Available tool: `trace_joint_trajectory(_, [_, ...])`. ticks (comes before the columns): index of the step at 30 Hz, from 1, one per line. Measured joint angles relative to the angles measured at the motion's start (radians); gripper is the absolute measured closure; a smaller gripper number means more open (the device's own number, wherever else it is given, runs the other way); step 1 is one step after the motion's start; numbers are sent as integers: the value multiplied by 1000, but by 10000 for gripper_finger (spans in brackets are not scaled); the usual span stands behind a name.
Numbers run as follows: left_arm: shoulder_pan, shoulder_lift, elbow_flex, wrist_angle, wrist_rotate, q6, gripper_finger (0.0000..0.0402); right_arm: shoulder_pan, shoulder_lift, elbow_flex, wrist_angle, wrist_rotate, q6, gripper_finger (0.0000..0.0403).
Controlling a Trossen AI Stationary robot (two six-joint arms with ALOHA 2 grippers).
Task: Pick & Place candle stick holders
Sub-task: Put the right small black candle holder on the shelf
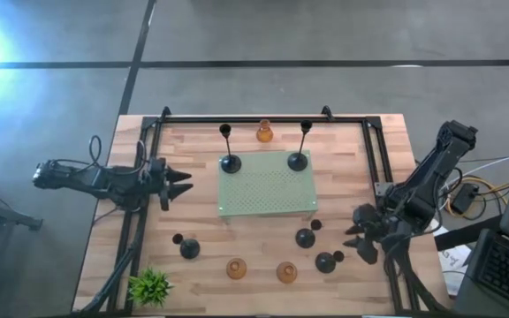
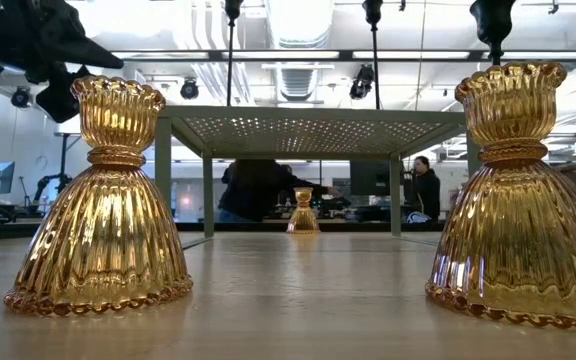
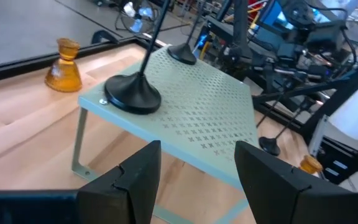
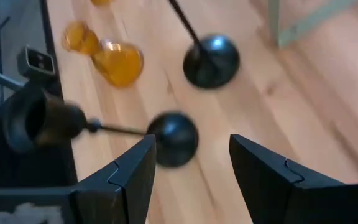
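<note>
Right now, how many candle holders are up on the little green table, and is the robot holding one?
Two tall black holders already stand on the green perforated stand. Nothing is in hand: the left gripper and right gripper are open and empty. Three black holders and three amber holders wait on the table.

Black candle holders (image 1: 230, 162) stand on my pale green perforated shelf (image 1: 268, 187); ribbed amber glass ones (image 1: 236, 268) sit on the light wooden desk (image 1: 201, 159), lower centre.

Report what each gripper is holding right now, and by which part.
Nothing is held. The left gripper hangs open beside the pale green perforated metal stand; the right gripper is open near a tall black domed candle stick holder.
</note>
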Motion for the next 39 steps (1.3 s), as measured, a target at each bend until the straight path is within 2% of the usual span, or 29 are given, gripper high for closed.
trace_joint_trajectory(6, [0,0,0,0,-62,23,193,133,85,0,33,18,191,207])
trace_joint_trajectory(13, [0,0,0,7,-116,33,193,239,268,0,85,150,347,207])
trace_joint_trajectory(18, [0,0,0,8,-124,35,193,244,390,0,190,235,350,207])
trace_joint_trajectory(23, [0,0,0,11,-174,56,193,244,481,0,289,242,342,207])
trace_joint_trajectory(26, [0,0,0,12,-217,66,193,244,514,5,300,285,340,207])
trace_joint_trajectory(39, [0,0,0,18,-223,73,193,239,464,45,297,504,194,207])
